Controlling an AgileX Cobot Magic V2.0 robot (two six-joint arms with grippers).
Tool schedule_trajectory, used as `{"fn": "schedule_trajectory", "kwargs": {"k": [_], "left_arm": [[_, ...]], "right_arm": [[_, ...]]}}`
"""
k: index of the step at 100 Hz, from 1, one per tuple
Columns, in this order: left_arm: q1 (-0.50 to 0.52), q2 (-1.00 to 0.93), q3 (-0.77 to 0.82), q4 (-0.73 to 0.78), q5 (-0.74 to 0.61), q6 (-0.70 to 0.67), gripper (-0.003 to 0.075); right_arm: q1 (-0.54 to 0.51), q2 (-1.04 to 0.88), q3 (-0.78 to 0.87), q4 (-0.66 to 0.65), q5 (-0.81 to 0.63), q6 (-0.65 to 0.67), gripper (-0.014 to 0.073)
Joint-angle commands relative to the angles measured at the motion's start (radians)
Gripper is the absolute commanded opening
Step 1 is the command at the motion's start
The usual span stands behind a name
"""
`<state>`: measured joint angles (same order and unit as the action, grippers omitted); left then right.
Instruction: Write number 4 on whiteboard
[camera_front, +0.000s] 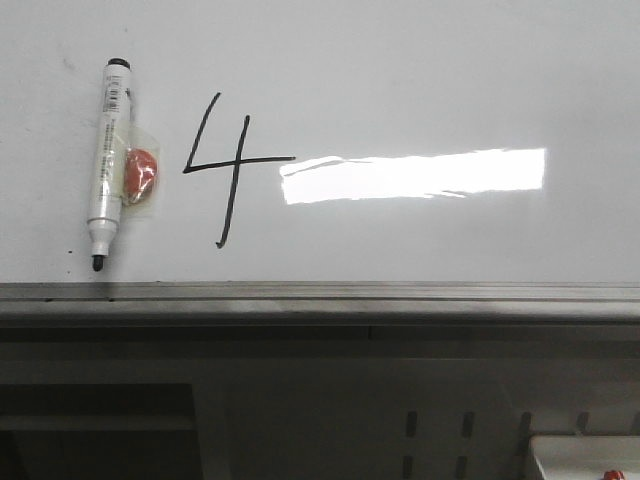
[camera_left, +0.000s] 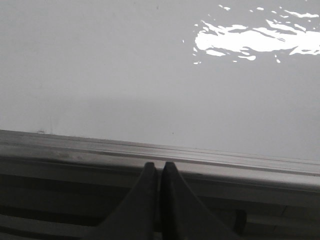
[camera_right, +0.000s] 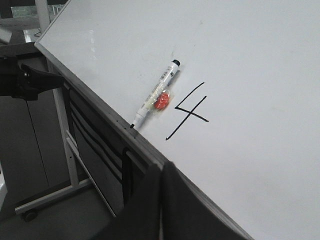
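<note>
You see the number 4 (camera_front: 228, 170) on the whiteboard (camera_front: 420, 70), upright with its long stroke leaning slightly right, just right of a marker pen (camera_front: 106, 165) whose tip points down toward the ledge. Both the left pincer (camera_left: 160, 170) and the right pincer (camera_right: 161, 172) are closed on nothing, off the board.

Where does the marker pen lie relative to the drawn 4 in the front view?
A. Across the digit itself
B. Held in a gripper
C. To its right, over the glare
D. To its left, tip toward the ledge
D: the marker pen lies on the whiteboard left of the number 4, its tip pointing down at the ledge.
</note>
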<state>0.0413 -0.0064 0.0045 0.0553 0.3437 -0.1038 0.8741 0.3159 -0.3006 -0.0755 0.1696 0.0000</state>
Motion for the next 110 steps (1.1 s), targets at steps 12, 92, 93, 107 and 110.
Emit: {"fn": "schedule_trajectory", "kwargs": {"k": [12,92,93,107,110], "left_arm": [[0.0,-0.025,0.033,-0.009,-0.045,-0.008,-0.002],[0.0,-0.025,0.033,-0.009,-0.045,-0.008,-0.002],[0.0,-0.025,0.033,-0.009,-0.045,-0.008,-0.002],[0.0,-0.024,0.033,-0.009,-0.045,-0.008,-0.002],[0.0,-0.024,0.033,-0.009,-0.045,-0.008,-0.002]], "right_arm": [[-0.03,0.005,-0.007,-0.014,-0.121,-0.013,-0.0064],[-0.808,-0.306,0.331,0.102,-0.11,0.023,-0.0064],[-0.812,-0.314,0.331,0.102,-0.091,0.023,-0.0064],[-0.834,-0.343,0.335,0.102,0.08,0.025,-0.0064],[-0.834,-0.343,0.335,0.102,0.104,0.025,-0.0064]]}}
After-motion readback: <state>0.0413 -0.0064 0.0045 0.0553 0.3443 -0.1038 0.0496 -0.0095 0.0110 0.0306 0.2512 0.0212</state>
